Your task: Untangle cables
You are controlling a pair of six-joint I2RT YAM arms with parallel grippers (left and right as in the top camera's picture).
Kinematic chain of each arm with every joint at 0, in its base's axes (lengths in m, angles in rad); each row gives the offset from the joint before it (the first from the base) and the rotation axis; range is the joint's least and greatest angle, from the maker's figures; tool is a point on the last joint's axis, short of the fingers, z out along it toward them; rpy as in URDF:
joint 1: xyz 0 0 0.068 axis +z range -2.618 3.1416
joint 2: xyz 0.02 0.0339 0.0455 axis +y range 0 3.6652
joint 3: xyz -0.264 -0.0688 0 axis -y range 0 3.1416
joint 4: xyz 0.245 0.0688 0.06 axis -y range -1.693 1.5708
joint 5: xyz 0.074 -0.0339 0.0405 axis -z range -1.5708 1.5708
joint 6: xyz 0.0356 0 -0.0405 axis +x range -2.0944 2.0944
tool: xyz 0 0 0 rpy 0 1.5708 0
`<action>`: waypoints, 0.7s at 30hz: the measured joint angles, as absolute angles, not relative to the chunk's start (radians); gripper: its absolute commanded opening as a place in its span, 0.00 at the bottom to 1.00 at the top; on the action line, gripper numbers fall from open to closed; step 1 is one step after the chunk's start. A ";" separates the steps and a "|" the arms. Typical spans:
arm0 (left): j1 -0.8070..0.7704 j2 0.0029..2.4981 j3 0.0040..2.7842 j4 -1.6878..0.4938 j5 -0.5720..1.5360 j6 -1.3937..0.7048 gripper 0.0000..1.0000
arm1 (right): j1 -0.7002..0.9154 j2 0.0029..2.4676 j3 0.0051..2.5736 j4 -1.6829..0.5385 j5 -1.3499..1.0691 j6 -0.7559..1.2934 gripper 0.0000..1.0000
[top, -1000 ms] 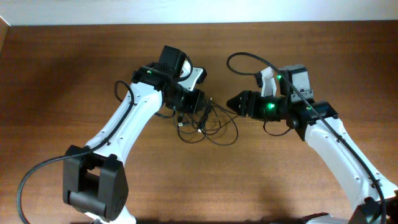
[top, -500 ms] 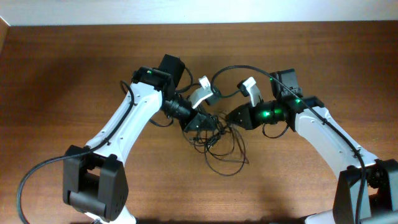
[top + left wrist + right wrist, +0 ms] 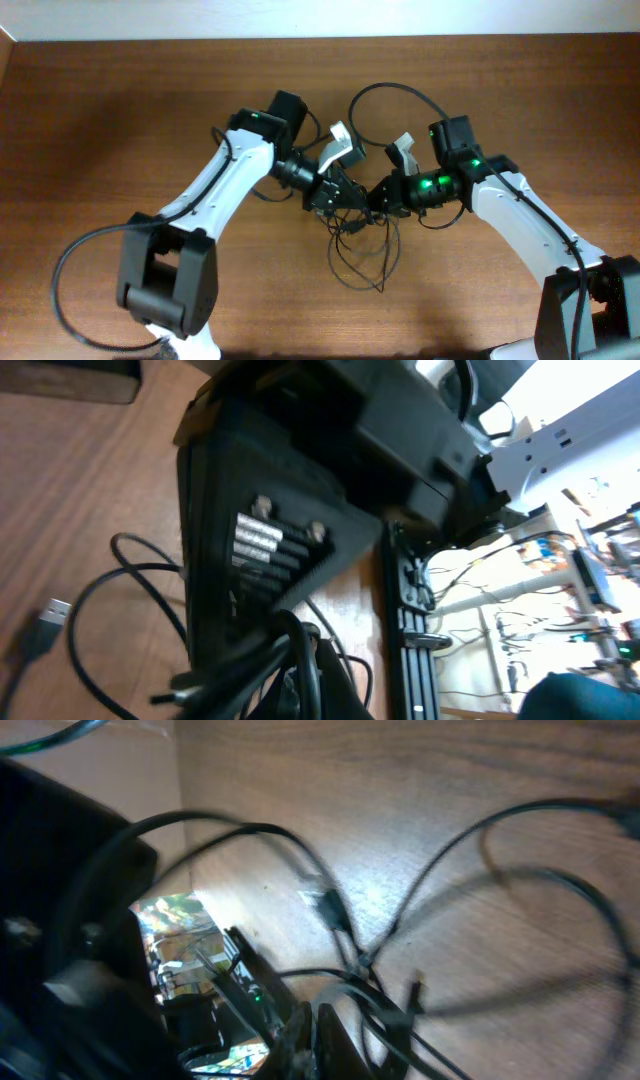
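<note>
Over the table's middle, from overhead, the right gripper (image 3: pixel 374 197), which stood apart with jaws parted a second ago, has moved in and clamped onto the cables (image 3: pixel 362 258). It now sits just beside the left gripper (image 3: pixel 348 194), which is pinched tight on the same knot. With both sides held, a pull apart looks ready. Two arms, two grippers and one tangle show, its loops trailing on the table (image 3: pixel 120 120). From the left wrist, strands bunch at the closed jaws and one USB plug (image 3: pixel 42 622) lies loose. From the right wrist, wires cross the closed jaws, too blurred to count singly.
</note>
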State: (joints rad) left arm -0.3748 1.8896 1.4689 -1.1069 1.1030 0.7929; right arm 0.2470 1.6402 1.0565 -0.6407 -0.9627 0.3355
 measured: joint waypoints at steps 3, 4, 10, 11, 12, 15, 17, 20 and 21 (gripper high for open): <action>-0.382 1.923 1.469 -1.110 1.138 0.782 0.00 | 0.270 1.640 1.056 -0.612 -0.879 0.349 0.04; -0.382 1.925 1.469 -1.111 1.143 0.777 0.00 | 0.270 1.640 1.056 -0.613 -0.834 0.353 0.04; -0.381 1.930 1.469 -1.107 1.042 0.669 0.00 | 0.256 1.609 1.057 -0.717 -0.643 0.304 0.04; -0.381 1.936 1.469 -1.103 1.039 0.661 0.00 | 0.256 1.599 1.057 -0.726 -0.618 0.299 0.04; -0.381 1.951 1.469 -1.085 1.038 0.645 0.00 | 0.256 1.589 1.057 -0.741 -0.588 0.294 0.04; -0.383 2.017 1.469 -1.052 1.037 0.609 0.46 | 0.256 1.586 1.057 -0.789 -0.513 0.283 0.04; -0.387 2.047 1.469 -1.041 1.039 0.585 0.80 | 0.256 1.587 1.057 -0.826 -0.455 0.282 0.04; -0.389 2.050 1.492 -1.046 1.015 0.480 0.89 | 0.256 1.586 1.057 -0.846 -0.414 0.280 0.04; -0.389 2.050 1.514 -1.055 0.999 0.450 0.92 | 0.256 1.586 1.057 -0.848 -0.408 0.279 0.04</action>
